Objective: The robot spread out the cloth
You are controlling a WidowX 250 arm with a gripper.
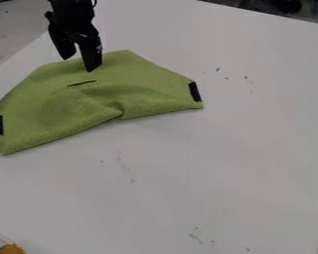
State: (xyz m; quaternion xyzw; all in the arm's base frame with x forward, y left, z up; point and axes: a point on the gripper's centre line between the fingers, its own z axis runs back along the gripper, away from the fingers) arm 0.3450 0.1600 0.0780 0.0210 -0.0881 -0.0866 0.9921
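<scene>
orange thing (12,249), unclear, cut off lower left; the gripper (79,64), fingers apart, hangs over rumpled green cloth (62,106).

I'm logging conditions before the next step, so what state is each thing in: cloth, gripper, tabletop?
Green cloth: rumpled and not fully spread, with a crease at its near edge.
Gripper: open, fingertips apart, over the cloth's far part.
White tabletop: marked with small dark scuffs.
</scene>
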